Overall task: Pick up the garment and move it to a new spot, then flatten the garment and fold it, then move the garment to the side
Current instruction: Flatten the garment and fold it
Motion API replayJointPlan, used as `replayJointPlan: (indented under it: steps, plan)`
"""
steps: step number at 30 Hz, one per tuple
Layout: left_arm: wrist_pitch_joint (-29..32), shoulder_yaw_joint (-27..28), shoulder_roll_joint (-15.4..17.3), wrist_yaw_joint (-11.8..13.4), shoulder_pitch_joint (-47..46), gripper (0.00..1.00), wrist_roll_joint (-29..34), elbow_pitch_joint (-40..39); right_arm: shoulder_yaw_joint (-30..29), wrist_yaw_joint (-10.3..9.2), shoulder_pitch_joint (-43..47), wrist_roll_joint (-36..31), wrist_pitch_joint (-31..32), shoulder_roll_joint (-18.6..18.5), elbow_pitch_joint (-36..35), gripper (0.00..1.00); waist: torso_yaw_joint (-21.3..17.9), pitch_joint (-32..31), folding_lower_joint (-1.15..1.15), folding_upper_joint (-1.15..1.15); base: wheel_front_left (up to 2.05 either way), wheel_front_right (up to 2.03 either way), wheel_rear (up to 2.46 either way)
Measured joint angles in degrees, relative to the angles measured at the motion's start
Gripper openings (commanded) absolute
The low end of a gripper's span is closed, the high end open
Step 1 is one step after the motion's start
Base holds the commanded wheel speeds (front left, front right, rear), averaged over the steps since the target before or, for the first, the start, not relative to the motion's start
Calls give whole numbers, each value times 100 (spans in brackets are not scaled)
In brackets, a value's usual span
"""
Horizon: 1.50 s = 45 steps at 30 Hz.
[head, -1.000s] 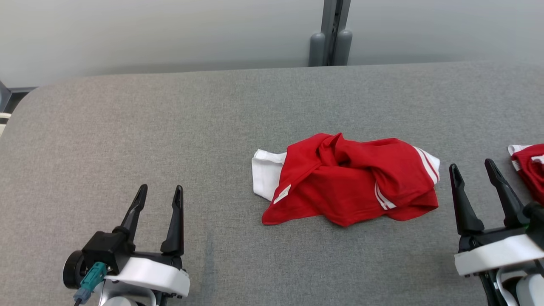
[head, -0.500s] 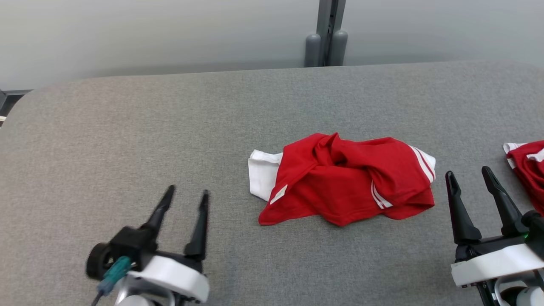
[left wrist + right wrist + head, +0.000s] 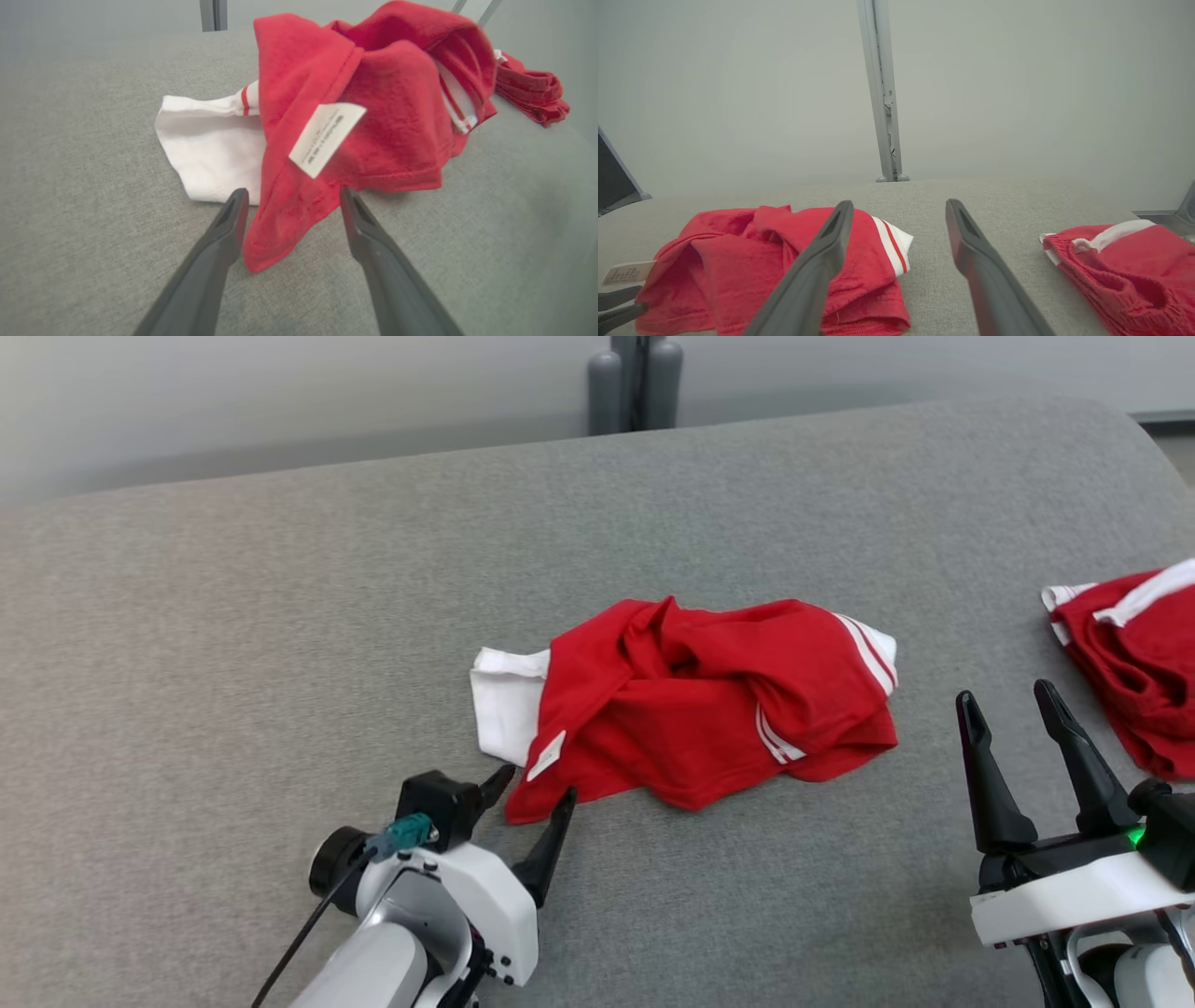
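- The left pincer [image 3: 536, 786] is seen low over the grey fabric-covered counter [image 3: 233, 663]. Its two long dark fingers are held apart and nothing is clamped between them.
- A teal plug [image 3: 403, 831] is carried on the black wrist block behind that pincer.
- The near left corner of a crumpled red cloth garment [image 3: 700, 709] is straddled by the left fingers. Whether the cloth is touched by them cannot be told.
- A small white rectangular label [image 3: 327, 137] is stitched to the red cloth just beyond the fingertips, as shown in the left wrist view.
- A plain white cloth panel [image 3: 504, 705] is found at the garment's left end, beside the label, and paired white stripes [image 3: 773, 743] are seen toward its right end.
- The garment is heaped near the middle of the counter, bunched in folds and not flattened.
- The right pincer [image 3: 1005, 695] is held at the counter's near right. Its fingers are spread apart and empty, pointed toward the far edge, and kept clear of the garment's right end.
- A small green light [image 3: 1135, 837] is lit on the right pincer's body.
- A second bunched red garment with white trim [image 3: 1134, 663] is laid at the counter's right side, beyond the right pincer and well apart from the first.
- A grey upright post [image 3: 635, 383] is set at the counter's far edge, before a pale wall.
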Motion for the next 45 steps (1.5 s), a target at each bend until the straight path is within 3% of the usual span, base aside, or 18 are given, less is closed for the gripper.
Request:
replayJointPlan:
  steps: [1, 2, 3, 4, 9, 16, 25, 31, 34, 40, 45]
  plan:
    - [23, -2, -26, -10, -62, 100, -15, 101, -4, 0, -7, 20, -4, 4, 21, 100, -46, 29, 0, 0, 0, 0, 0]
    - [80, -16, -34, -9, -137, 93, -13, 191, -18, 0, -20, 36, -24, 12, 43, 100, -89, 58, 0, 0, 0, 0, 0]
    - [67, -21, -30, 19, -202, 18, 29, 244, -29, 0, -31, 38, -55, 15, 55, 100, -125, 82, 0, 0, 0, 0, 0]
    - [32, -13, -25, 68, -262, 0, 76, 257, -38, 0, -41, 48, -60, 20, 73, 100, -158, 105, 0, 0, 0, 0, 0]
    - [-227, 25, 193, 231, -508, 0, 396, -16, -88, 0, -48, 94, -129, 75, 149, 100, -198, 154, 0, 0, 0, 0, 0]
    - [-210, 22, 679, 381, -802, 0, 866, -1193, -144, 0, -45, 97, -182, 179, 192, 100, -53, 101, 0, 0, 0, 0, 0]
    - [387, 133, 1489, 404, -1537, 0, 1539, -3009, -36, 0, -92, 203, -260, 270, 336, 100, 58, -6, 0, 0, 0, 0, 0]
    - [861, 96, 1614, 335, -1753, 0, 1589, -3630, 1, 0, -111, 274, -357, 318, 459, 100, 46, 16, 0, 0, 0, 0, 0]
    - [1006, 232, 1683, 568, -1439, 0, 1458, -3653, 22, 0, -119, 292, -405, 334, 506, 100, 27, 55, 0, 0, 0, 0, 0]
    - [689, 875, 1830, 1363, -102, 0, 1034, -3310, -5, 0, -122, 324, -426, 335, 553, 100, 46, 150, 0, 0, 0, 0, 0]
    - [68, 1220, 1655, 1652, 954, 0, 505, -2691, -68, 0, -125, 324, -397, 263, 509, 100, 168, 246, 0, 0, 0, 0, 0]
